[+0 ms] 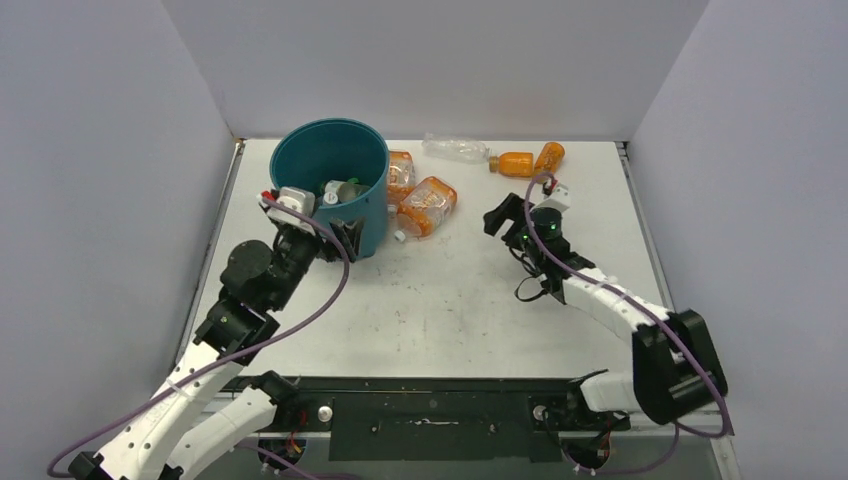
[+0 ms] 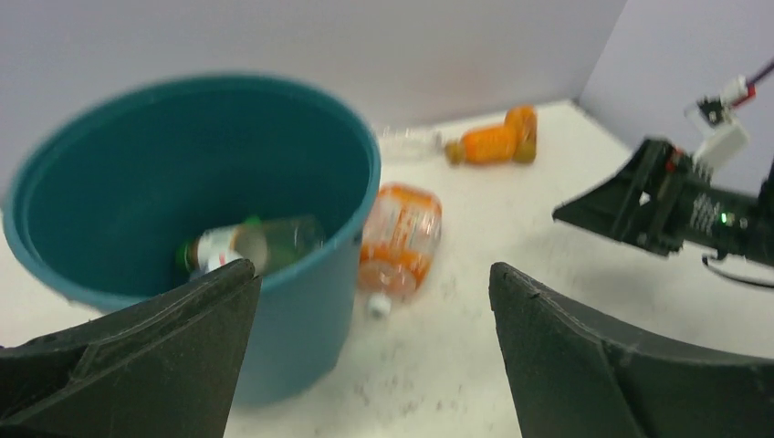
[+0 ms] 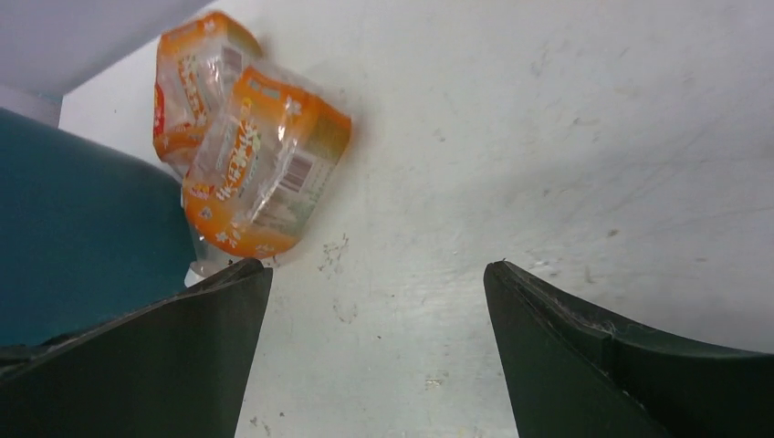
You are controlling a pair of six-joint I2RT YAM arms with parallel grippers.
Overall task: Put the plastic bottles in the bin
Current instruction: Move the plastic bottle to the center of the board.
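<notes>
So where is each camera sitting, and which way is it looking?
Top camera: high behind the arms, looking down at the table, both arms and the bin.
Left wrist: on the left arm, facing the bin, with the open left gripper in front.
Right wrist: on the right arm, facing the orange-label bottles, with the open right gripper in front.
Shared: both wrist views show the bin and those bottles.

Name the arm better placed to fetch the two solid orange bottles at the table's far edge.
Right, probably. The right pincer, open, sits near the orange bottles, on their side; the left pincer is over by the bin.
</notes>
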